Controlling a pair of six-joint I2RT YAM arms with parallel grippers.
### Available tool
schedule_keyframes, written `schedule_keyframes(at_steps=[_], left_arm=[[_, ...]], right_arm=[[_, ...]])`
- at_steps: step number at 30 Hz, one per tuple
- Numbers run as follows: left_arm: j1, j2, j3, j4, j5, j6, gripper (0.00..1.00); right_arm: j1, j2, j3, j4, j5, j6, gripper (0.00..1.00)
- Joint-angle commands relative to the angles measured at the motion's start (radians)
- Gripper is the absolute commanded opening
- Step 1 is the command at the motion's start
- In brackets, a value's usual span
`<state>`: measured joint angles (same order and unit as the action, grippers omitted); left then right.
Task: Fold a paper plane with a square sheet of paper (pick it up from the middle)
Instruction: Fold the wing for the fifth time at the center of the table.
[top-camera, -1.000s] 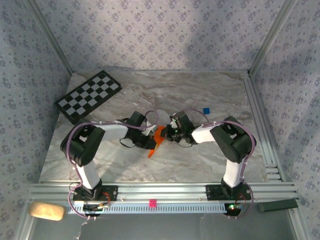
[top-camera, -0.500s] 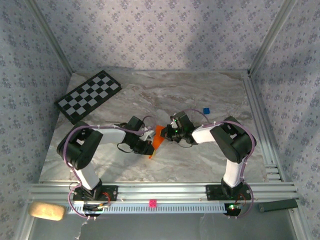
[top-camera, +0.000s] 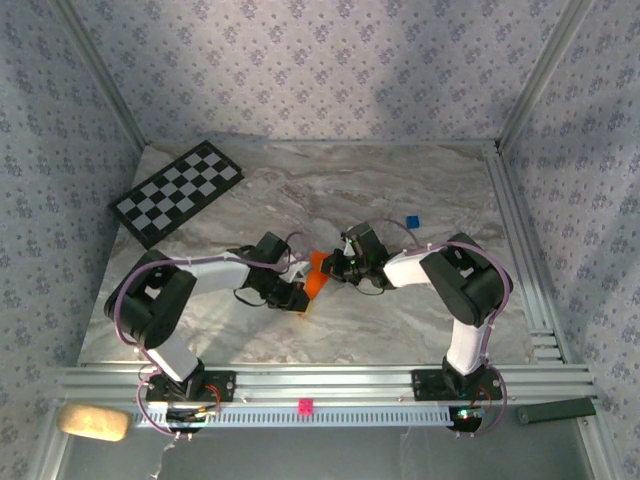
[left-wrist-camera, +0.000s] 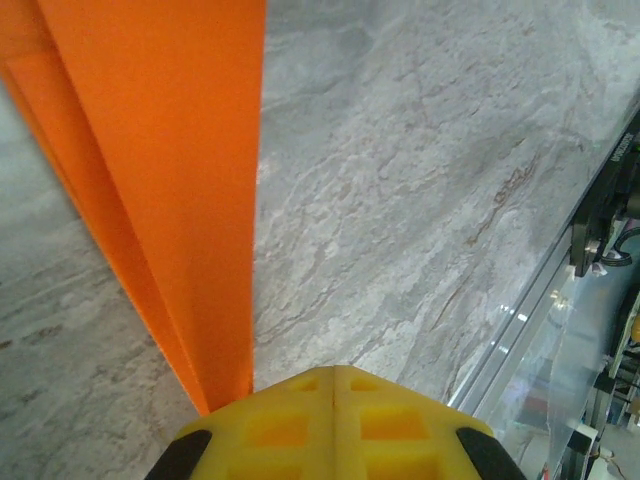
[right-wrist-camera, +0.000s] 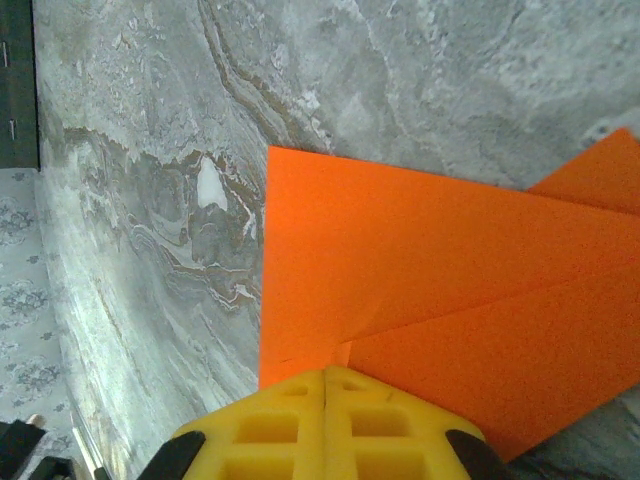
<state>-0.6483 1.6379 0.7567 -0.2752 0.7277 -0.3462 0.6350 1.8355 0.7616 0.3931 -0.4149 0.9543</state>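
Note:
The orange paper (top-camera: 318, 278), folded into a narrow layered strip, sits at the table's middle between both grippers. My right gripper (top-camera: 334, 268) is shut on its far right edge. In the right wrist view the yellow fingertips (right-wrist-camera: 300, 400) meet on a small fold of the paper (right-wrist-camera: 420, 270). My left gripper (top-camera: 298, 298) is at the paper's near left end, jaws shut together. In the left wrist view the paper (left-wrist-camera: 170, 150) runs from the top left down beside the left gripper (left-wrist-camera: 333, 372). No paper shows in its seam.
A black-and-white checkerboard (top-camera: 178, 190) lies at the back left. A small blue cube (top-camera: 411, 221) sits behind the right arm. A tiny pink cube (top-camera: 305, 405) rests on the front rail (top-camera: 330, 382). Marble surface is free in front of the paper.
The left arm's elbow has swung left and down, and the left gripper has slid along the paper to its near end. The right gripper has stayed put.

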Motion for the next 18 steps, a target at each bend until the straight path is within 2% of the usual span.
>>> schedule_keyframes(at_steps=[1, 7, 12, 18], left_arm=[[-0.001, -0.011, 0.028, -0.021, -0.009, -0.004, 0.01], [-0.014, 0.049, -0.004, -0.043, -0.056, 0.006, 0.00], [-0.020, 0.030, -0.037, -0.050, -0.046, -0.002, 0.00], [-0.047, 0.013, -0.068, -0.093, -0.109, -0.052, 0.00]], right_arm=[[-0.001, 0.053, -0.042, -0.154, 0.118, 0.001, 0.01], [-0.001, 0.064, -0.038, -0.155, 0.110, -0.002, 0.01], [0.003, 0.067, -0.042, -0.159, 0.116, 0.001, 0.01], [0.010, 0.055, -0.054, -0.164, 0.140, 0.006, 0.01]])
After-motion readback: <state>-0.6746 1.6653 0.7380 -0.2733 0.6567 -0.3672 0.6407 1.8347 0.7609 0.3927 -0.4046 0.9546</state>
